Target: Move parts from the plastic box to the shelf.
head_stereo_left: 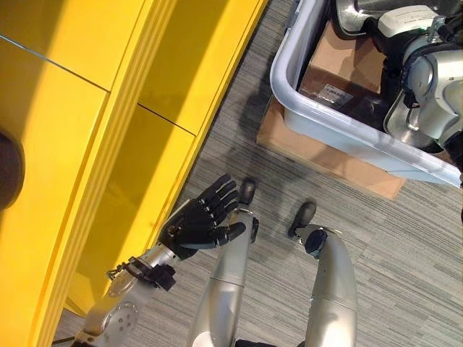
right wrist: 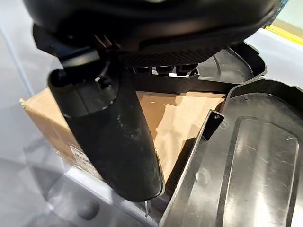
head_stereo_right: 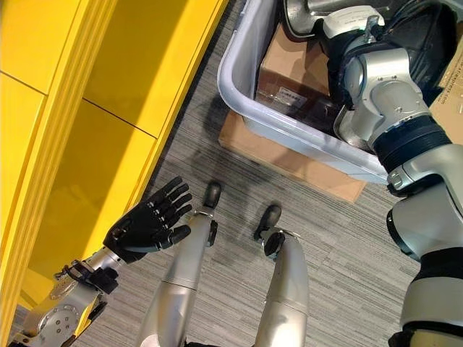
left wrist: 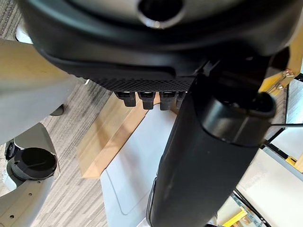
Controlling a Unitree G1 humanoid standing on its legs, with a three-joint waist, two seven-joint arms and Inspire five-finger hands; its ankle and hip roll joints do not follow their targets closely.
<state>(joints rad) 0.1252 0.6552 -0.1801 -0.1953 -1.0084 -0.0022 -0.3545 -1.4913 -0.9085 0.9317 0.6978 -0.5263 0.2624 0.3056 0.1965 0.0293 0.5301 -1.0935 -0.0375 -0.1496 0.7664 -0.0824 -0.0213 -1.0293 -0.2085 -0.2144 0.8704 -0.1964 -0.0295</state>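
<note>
A pale grey plastic box point(head_stereo_left: 289, 79) stands at the upper right, on a cardboard box on the floor. Inside it lie a brown carton point(head_stereo_left: 340, 65) and dark moulded parts point(right wrist: 255, 156) with a shiny face. My right arm reaches down into the box. There my right hand point(right wrist: 109, 132) hangs with its thumb straight over the carton and its fingers point(right wrist: 163, 70) at the rim of a dark part, holding nothing. The yellow shelf point(head_stereo_left: 72, 108) runs along the left. My left hand point(head_stereo_left: 199, 220) is open and empty beside the shelf's lower front.
Grey striped carpet point(head_stereo_left: 405, 238) covers the floor between shelf and box. The left wrist view shows the grey box's wall point(left wrist: 137, 165) and the cardboard box point(left wrist: 109, 137) past the left hand's fingers point(left wrist: 147, 99). A metal rack's legs point(left wrist: 279, 146) stand beyond.
</note>
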